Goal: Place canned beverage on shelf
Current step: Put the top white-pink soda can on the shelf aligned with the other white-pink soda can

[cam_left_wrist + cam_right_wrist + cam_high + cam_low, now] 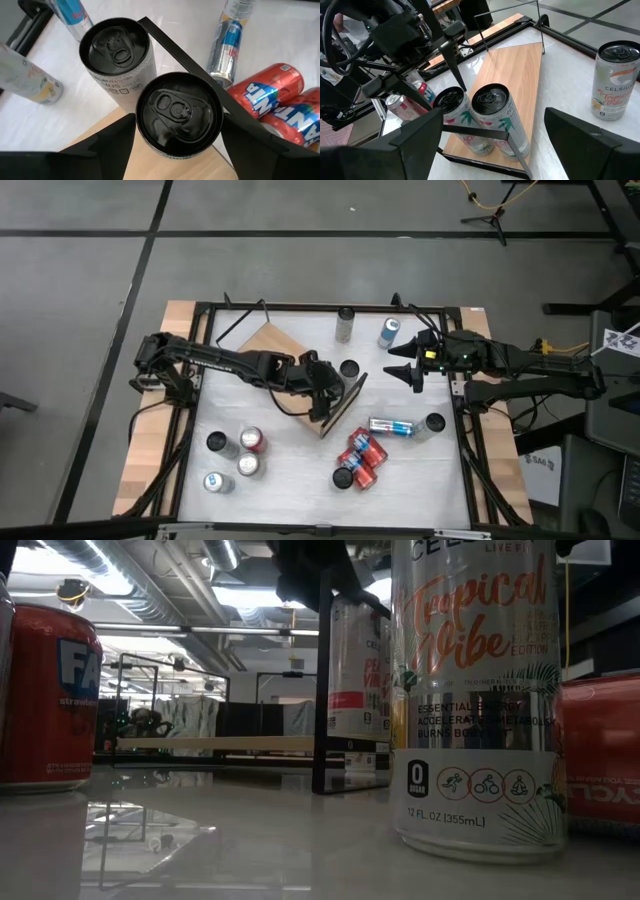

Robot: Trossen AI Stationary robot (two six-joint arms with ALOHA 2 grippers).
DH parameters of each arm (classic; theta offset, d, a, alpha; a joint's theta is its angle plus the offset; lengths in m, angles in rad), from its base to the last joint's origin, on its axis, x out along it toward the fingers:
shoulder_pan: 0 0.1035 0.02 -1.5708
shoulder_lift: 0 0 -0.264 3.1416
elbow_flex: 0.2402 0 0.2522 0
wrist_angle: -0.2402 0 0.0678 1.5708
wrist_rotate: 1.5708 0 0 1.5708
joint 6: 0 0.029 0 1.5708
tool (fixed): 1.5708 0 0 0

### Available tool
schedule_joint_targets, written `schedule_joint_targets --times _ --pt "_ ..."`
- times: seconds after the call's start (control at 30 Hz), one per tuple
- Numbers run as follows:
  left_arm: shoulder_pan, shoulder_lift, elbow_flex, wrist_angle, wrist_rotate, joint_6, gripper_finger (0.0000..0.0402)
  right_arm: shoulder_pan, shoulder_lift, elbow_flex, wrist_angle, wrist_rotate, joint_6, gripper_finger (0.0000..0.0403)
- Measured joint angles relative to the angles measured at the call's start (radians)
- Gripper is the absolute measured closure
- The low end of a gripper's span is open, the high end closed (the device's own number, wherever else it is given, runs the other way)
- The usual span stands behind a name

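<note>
Left arm (220, 360): stretched from the table's left side toward the middle, elbow low, wrist turned downward. Left gripper (322, 393): pointing down, fingers (107, 145) set on opposite sides of a can (177, 107) and pressed to its wall (a grip, as the left wrist view reads). Right arm (530, 362): reaching in from the right edge, forearm nearly level, wrist aimed across the table toward the other arm. Right gripper (400, 366): raised off the tabletop, fingers spread wide, nothing between them, well apart from the left gripper.
</note>
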Motion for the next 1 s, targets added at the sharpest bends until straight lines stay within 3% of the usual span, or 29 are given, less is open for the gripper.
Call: schedule_joint_targets --times 0.63,1.0 --pt "0.054 -0.001 0.0 0.0 0.126 0.128 0.0122 0.0 0.0 0.0 0.0 0.0 0.0 0.0061" --pt "0.054 -0.001 0.0 -0.003 0.135 0.214 0.0122 0.0 0.0 0.0 0.0 0.0 0.0 0.0061"
